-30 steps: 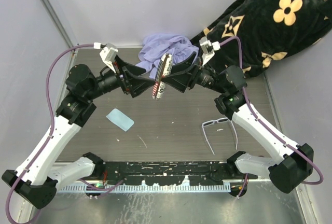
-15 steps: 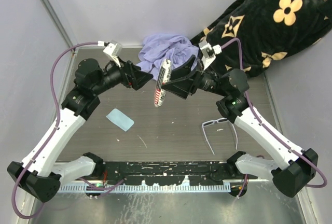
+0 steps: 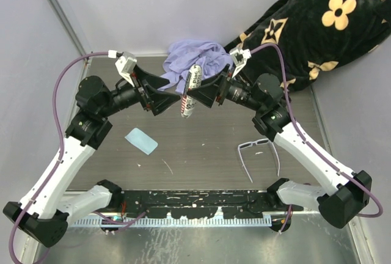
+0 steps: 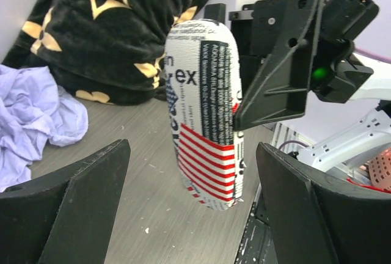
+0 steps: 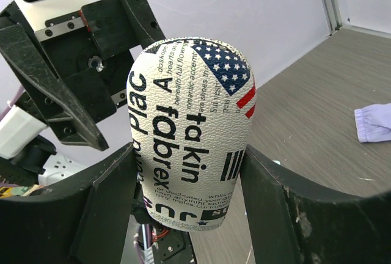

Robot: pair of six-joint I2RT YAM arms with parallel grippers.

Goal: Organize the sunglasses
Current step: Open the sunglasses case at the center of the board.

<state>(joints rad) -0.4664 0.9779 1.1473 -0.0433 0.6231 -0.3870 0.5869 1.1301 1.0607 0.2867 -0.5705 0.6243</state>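
The red-and-white printed case point(image 3: 190, 90) hangs in the air above the back of the table. My right gripper point(image 3: 197, 93) is shut on it; in the right wrist view both fingers press the sides of the case point(image 5: 189, 148) at the gripper point(image 5: 186, 160). My left gripper point(image 3: 173, 98) is open, facing it from the left. In the left wrist view the case point(image 4: 204, 123) hangs between the wide-apart jaws of the gripper point(image 4: 192, 154) with a gap on each side. The white-framed sunglasses point(image 3: 252, 145) lie unfolded on the table at the front right, away from both grippers.
A small light-blue cloth rectangle point(image 3: 141, 140) lies at the left front. A crumpled lilac cloth point(image 3: 192, 56) sits at the back centre. A black blanket with tan flowers point(image 3: 311, 25) fills the back right corner. Grey walls close in the left and back.
The left gripper pulled back from the case half a second ago and has come forward again, open around its lower end. The right gripper has kept hold of the case and shifted slightly left.
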